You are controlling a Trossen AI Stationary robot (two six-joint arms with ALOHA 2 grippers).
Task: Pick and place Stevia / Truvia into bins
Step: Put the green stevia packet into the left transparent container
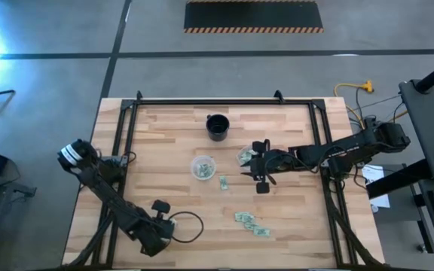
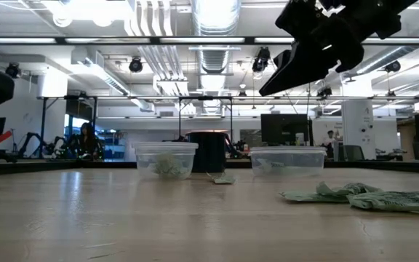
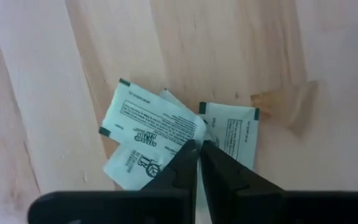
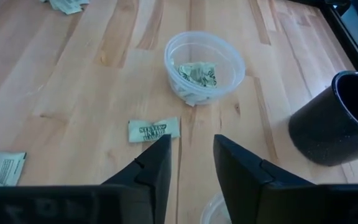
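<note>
The right hand (image 1: 261,183), fingers spread and holding nothing, hangs above the worktop (image 1: 164,143) beside the two clear cups (image 1: 203,167) (image 1: 245,156), both already holding Stevia packets, near a loose packet (image 1: 223,181), while the left hand (image 3: 199,155), pressed together, hovers over three packets (image 3: 152,118).

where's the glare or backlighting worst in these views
high view: a white glare patch burns out the floor at far left. low view: bright ceiling lights sit behind the scene, so the right tool reads as a black silhouette and the table carries a pale sheen. right wrist view: even light, no hard shadows.
</note>
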